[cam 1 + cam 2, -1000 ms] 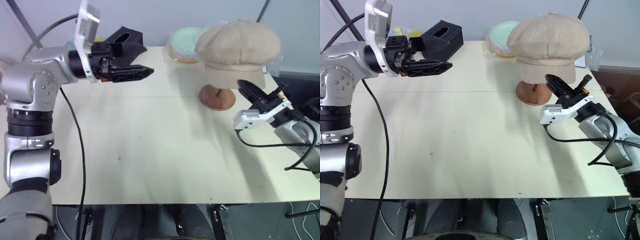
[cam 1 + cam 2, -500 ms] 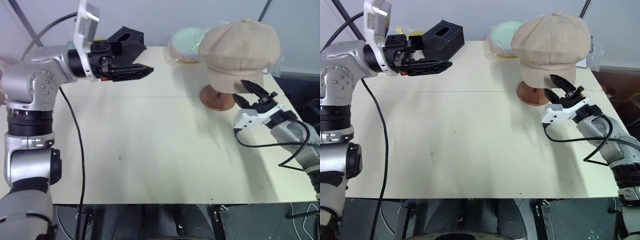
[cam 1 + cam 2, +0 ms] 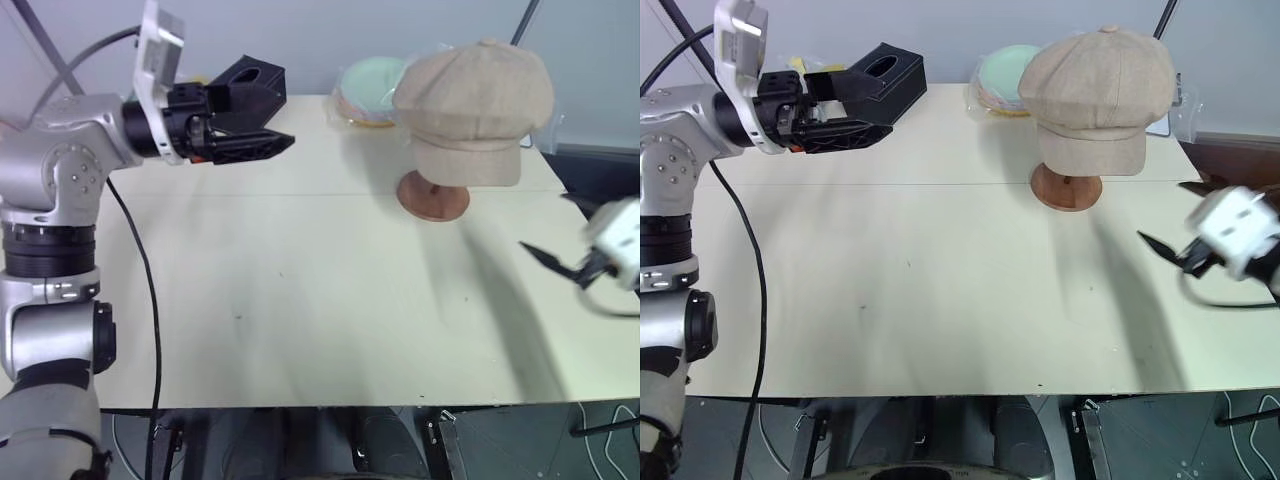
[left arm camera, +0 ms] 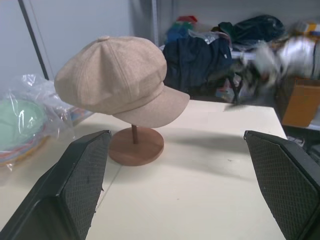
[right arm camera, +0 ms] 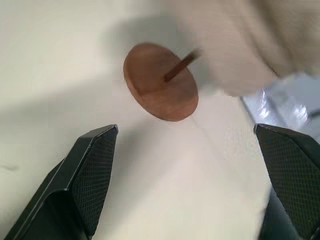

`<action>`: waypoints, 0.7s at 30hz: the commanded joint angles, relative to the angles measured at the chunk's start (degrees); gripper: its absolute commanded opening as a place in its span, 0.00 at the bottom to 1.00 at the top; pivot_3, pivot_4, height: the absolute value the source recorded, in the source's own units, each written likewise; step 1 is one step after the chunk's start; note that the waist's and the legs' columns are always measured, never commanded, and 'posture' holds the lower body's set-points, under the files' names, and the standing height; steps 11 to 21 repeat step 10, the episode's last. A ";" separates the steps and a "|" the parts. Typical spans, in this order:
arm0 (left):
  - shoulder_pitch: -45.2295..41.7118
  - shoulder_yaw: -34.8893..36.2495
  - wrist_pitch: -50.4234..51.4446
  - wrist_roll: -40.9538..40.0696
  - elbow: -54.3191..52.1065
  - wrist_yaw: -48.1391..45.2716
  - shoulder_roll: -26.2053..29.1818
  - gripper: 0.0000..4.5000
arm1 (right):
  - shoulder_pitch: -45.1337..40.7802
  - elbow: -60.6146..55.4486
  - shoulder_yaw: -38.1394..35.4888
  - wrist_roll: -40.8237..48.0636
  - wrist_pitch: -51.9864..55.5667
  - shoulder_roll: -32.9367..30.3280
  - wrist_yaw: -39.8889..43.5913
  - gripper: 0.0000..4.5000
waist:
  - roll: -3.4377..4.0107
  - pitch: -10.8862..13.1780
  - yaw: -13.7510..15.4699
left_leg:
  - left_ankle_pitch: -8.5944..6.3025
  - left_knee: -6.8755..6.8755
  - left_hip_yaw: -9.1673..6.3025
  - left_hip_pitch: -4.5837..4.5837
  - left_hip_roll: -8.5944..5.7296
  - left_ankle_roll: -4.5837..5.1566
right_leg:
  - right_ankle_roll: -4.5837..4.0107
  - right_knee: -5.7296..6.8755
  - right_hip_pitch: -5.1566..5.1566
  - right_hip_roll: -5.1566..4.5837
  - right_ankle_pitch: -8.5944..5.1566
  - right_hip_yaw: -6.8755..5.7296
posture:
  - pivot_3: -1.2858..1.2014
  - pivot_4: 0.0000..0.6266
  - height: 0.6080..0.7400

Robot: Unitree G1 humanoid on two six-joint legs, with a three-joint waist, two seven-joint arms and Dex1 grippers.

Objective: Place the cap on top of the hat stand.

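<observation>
On the hat stand (image 3: 434, 196) our cap (image 3: 472, 95) sits brim-heavy; both end effectors gape wide, empty, so any bench (image 3: 300, 300) bump could tip it.

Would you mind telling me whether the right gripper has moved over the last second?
Yes. The right gripper has pulled away from the cap, ending well clear of the hat stand base, near the table's right edge, jaws open.

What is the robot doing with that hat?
It is putting the cap on the hat stand, and that part looks done: the cap sits on top by itself. The right gripper is open and off to the side, holding nothing. The left gripper hangs open above the table.
</observation>
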 commanded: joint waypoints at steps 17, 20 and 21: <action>-0.67 2.99 -2.04 0.84 -1.19 0.50 1.67 1.00 | -13.44 10.33 -3.04 9.03 19.66 -3.47 9.68 0.99 | 0.00 0.00 0.18 | 0.00 -0.01 0.04 -0.19 -0.01 0.00 | 0.02 -0.07 -0.21 -0.03 0.01 0.00 | 0.52 0.24 1.00; -0.67 2.99 -2.04 0.84 -1.19 0.50 1.67 1.00 | -13.44 10.33 -3.04 9.03 19.66 -3.47 9.68 0.99 | 0.00 0.00 0.18 | 0.00 -0.01 0.04 -0.19 -0.01 0.00 | 0.02 -0.07 -0.21 -0.03 0.01 0.00 | 0.52 0.24 1.00; -0.67 2.99 -2.04 0.84 -1.19 0.50 1.67 1.00 | -13.44 10.33 -3.04 9.03 19.66 -3.47 9.68 0.99 | 0.00 0.00 0.18 | 0.00 -0.01 0.04 -0.19 -0.01 0.00 | 0.02 -0.07 -0.21 -0.03 0.01 0.00 | 0.52 0.24 1.00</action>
